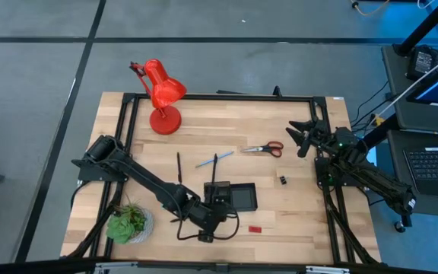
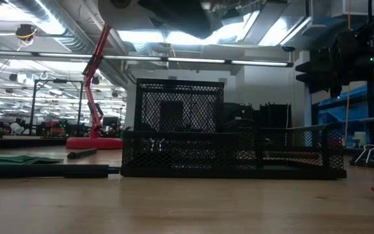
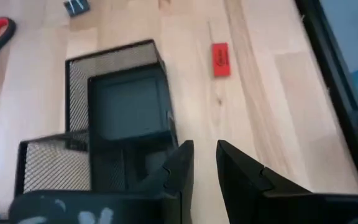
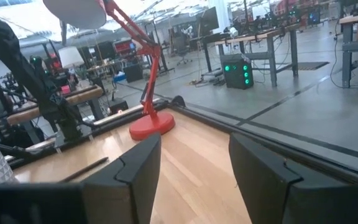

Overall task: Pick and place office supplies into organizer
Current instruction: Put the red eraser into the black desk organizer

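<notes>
The left gripper (image 1: 207,217), fingers slightly parted and holding nothing, is seen low in the overhead frame at the organizer's (image 1: 234,196) left end; a small red piece (image 1: 255,227) lies at lower right of the tray; a black clip sits right of it; above centre lie the pens (image 1: 207,160) and scissors (image 1: 265,149); the right gripper (image 1: 301,137), released, hangs at upper right.

overhead, level low view, organizer (image 2: 232,153) shared

Left end effector (image 3: 205,163) raised, fingers narrowly parted; right end effector (image 4: 194,165) raised, open.
</notes>
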Robot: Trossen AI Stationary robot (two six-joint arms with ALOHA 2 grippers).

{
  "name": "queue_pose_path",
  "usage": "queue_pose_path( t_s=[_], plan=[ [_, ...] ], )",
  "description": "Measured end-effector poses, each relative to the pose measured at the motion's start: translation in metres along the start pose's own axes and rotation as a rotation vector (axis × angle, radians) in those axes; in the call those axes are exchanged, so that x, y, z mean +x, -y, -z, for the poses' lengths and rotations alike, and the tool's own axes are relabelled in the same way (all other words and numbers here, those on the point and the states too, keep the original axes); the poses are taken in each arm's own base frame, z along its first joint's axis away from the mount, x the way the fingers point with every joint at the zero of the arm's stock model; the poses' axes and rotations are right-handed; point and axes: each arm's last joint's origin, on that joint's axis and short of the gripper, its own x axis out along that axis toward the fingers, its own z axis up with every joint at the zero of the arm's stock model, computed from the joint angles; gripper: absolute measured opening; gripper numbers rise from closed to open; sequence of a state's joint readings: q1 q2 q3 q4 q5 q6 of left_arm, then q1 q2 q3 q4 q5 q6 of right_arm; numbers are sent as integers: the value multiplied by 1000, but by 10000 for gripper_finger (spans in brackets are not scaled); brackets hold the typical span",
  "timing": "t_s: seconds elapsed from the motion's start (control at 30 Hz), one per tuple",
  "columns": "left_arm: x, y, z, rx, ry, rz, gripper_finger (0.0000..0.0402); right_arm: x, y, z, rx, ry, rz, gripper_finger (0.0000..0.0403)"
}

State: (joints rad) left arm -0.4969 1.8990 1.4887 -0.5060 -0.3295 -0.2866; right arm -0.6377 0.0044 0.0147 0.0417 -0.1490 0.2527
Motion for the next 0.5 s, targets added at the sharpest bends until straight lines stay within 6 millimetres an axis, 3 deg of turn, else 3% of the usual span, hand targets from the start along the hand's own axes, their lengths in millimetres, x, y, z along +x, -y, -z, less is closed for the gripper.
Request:
queue_pose_path(
  t_s=[0.27, 0.5],
  plan=[
    [-1, -1, 2, -25, -10, -32, 65, 0, 0, 1, 6, -18, -19, 193],
    [-17, -4, 11, -19, -34, -66, 65, -1, -8, 1, -5, -51, -256, 193]
  ],
)
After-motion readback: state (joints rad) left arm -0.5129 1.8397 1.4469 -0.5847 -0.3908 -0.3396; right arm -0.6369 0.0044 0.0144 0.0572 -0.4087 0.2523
